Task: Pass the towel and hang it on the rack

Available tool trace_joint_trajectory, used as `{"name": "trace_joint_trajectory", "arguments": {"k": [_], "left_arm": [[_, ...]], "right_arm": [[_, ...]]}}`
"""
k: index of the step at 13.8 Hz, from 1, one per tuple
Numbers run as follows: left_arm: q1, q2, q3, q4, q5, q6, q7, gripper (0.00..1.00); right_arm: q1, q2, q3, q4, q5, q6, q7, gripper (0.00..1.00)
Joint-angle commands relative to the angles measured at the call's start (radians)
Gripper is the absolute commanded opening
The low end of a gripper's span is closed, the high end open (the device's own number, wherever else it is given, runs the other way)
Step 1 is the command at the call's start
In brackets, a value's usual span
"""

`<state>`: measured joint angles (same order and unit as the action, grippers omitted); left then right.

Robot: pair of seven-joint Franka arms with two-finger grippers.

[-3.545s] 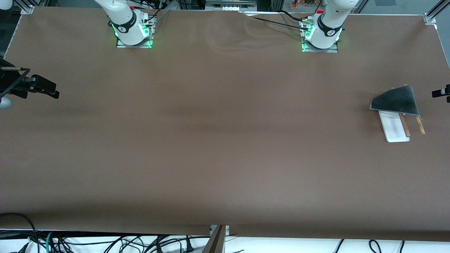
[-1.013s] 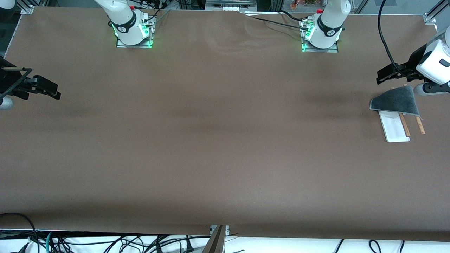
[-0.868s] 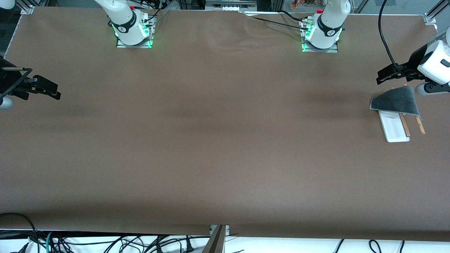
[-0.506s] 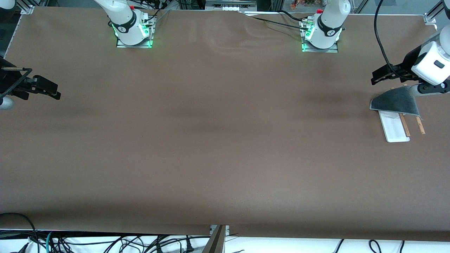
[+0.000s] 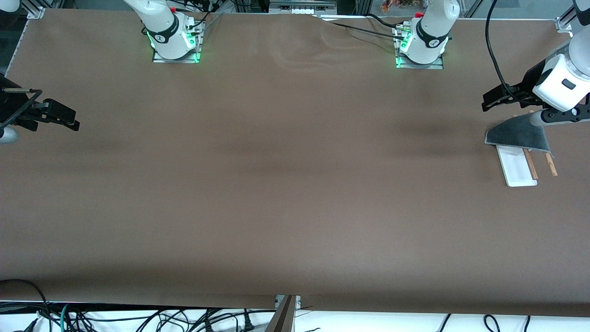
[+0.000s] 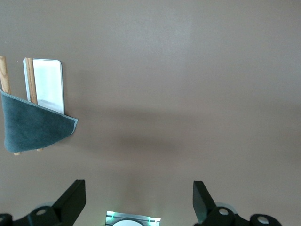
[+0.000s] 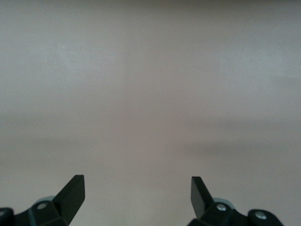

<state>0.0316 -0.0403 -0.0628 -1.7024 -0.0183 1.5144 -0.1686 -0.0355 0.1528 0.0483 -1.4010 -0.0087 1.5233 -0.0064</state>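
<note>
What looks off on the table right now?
Nothing is spilled or damaged. The towel is draped dark side up over one end of the rack, hanging unevenly in a triangle. The open left claw and right claw hold nothing.

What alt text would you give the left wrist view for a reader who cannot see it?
A dark grey towel hangs draped over the two wooden rods of a small rack with a white base, on a brown table. The left gripper hangs over bare table beside the rack, its fingers wide open and empty.
</note>
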Motion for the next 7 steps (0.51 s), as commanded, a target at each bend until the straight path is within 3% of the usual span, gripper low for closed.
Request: {"name": "trace_joint_trajectory", "arguments": {"k": [1, 7], "left_arm": [[-0.004, 0.007, 0.015, 0.015, -0.008, -0.006, -0.002, 1.00], [-0.002, 0.007, 0.017, 0.015, -0.008, -0.016, -0.005, 1.00]], "right_arm": [[-0.004, -0.004, 0.004, 0.000, 0.001, 0.006, -0.013, 1.00], [-0.004, -0.004, 0.004, 0.000, 0.001, 0.014, -0.013, 1.00]]}}
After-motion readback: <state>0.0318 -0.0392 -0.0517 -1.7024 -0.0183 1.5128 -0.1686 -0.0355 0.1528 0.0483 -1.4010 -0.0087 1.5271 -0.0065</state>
